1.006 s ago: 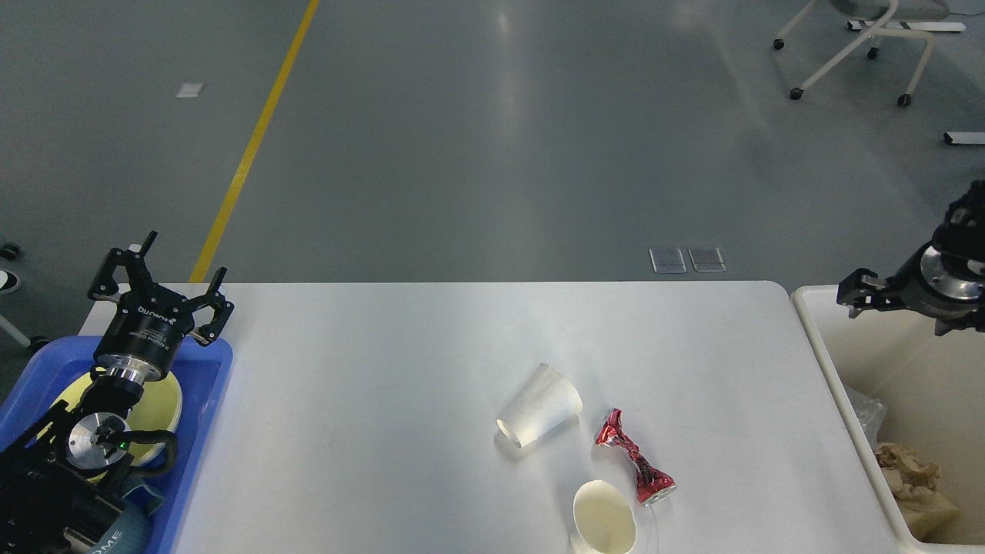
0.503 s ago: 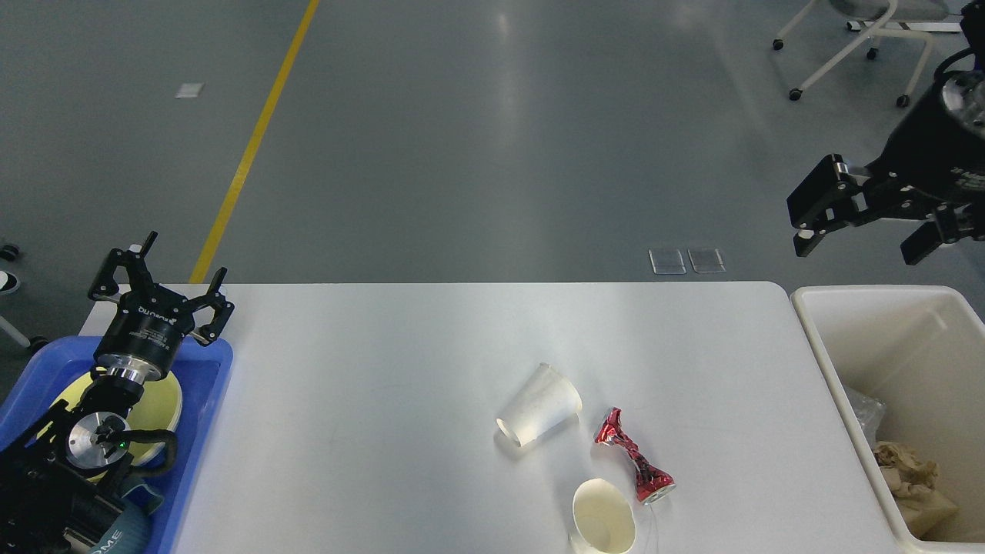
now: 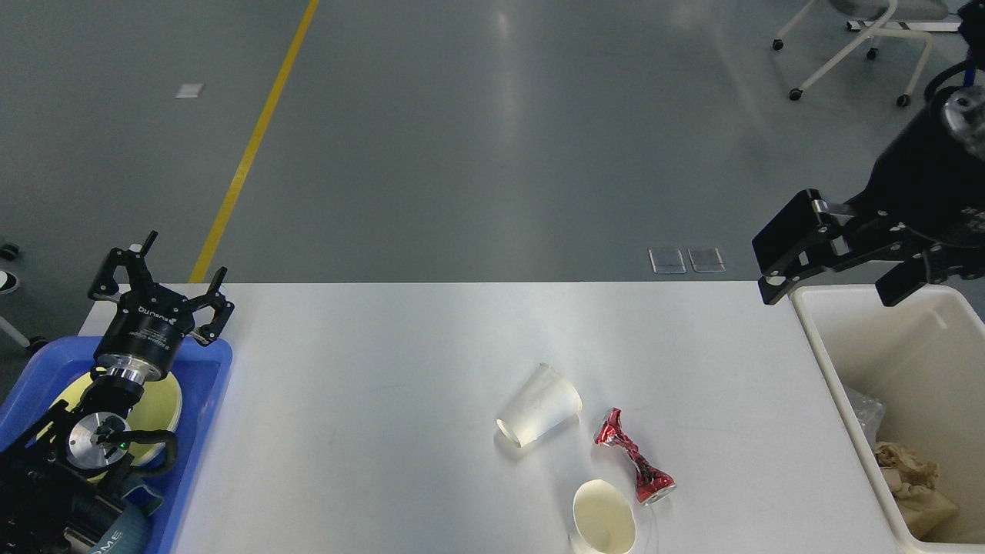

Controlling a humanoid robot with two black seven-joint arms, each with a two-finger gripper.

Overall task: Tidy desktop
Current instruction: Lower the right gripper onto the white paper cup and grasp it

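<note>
White and glossy, the desktop (image 3: 369, 400) carries a tipped white cup (image 3: 539, 415), crushed red can (image 3: 635, 459) and paper cup (image 3: 604, 527) clustered close. Right gripper (image 3: 831, 286) hovers spread, empty; left gripper (image 3: 158, 281) likewise. Grabbing one risks knocking its neighbours.

desk (image 3: 385, 369): tray (image 3: 208, 385) at left end, bin (image 3: 835, 369) beside right end
right of centre: tipped cup (image 3: 539, 415), crushed can (image 3: 632, 458) right of it
front: second cup (image 3: 604, 523)

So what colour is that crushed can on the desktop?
Red and shiny, crushed can; head view shows it best.
</note>
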